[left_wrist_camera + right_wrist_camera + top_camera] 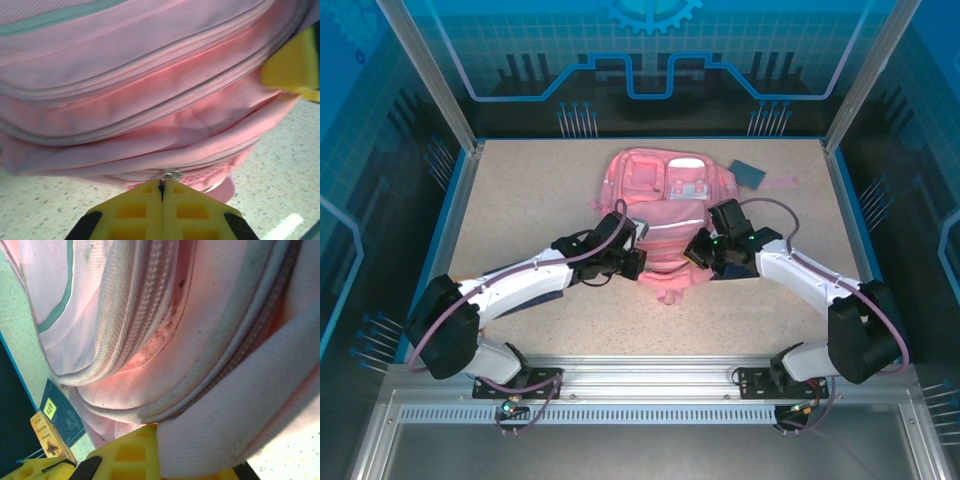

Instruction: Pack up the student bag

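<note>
The student bag (660,205), a pink backpack with pale stripes, lies flat mid-table with its front pockets up. My left gripper (638,262) is at the bag's near left edge. In the left wrist view the yellow fingers (145,210) are pressed together on the small metal zip pull (172,175) at their tips, against the bag's (150,100) lower seam. My right gripper (698,252) is at the near right edge. A fold of the bag's pink fabric (220,430) runs between its jaws, so it (190,450) is shut on it; one yellow finger (132,452) shows, the other is mostly covered.
A flat dark blue book (750,172) lies by the bag's far right corner, and another dark blue book (62,412) shows past the bag in the right wrist view. Metal frame posts and blue walls ring the speckled table (520,200).
</note>
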### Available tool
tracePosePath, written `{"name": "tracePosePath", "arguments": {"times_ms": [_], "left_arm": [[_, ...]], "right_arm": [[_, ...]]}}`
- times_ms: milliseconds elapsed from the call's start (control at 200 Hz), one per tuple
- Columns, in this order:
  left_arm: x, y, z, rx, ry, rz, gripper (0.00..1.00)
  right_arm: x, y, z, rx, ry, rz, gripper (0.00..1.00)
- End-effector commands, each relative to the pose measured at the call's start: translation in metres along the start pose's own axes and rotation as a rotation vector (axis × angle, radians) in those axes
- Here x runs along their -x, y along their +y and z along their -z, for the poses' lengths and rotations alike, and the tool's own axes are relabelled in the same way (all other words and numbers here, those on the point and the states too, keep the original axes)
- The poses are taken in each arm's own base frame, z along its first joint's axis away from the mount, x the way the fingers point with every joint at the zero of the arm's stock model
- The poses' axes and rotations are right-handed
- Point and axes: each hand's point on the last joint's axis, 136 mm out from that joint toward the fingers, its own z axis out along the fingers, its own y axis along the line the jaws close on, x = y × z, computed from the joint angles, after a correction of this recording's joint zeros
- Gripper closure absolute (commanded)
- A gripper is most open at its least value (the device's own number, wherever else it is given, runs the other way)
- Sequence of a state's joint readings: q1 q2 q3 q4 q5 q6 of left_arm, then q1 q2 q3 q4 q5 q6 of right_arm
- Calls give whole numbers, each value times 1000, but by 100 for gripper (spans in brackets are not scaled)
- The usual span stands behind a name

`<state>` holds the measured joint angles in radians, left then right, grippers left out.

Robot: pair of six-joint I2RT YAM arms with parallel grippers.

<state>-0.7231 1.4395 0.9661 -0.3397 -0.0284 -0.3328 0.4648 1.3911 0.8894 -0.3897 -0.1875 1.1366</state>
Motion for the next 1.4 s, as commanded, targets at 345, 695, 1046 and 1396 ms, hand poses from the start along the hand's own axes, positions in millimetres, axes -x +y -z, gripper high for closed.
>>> {"name": "tracePosePath", "arguments": {"times_ms": [345, 695, 1046, 1396], "left_arm": [[-22, -5, 15, -199, 19, 88, 71], [-21, -19, -21, -197, 32, 64, 57], [0, -5, -30, -85, -20, 48, 50], [4, -3, -23, -67, -36, 16, 86]], "right_arm": [[11, 34, 23, 118, -22, 130, 100], [11, 69, 39, 233, -2, 161, 100], [6, 73, 36, 259, 30, 153, 100], [8, 68, 32, 238, 24, 150, 100]]}}
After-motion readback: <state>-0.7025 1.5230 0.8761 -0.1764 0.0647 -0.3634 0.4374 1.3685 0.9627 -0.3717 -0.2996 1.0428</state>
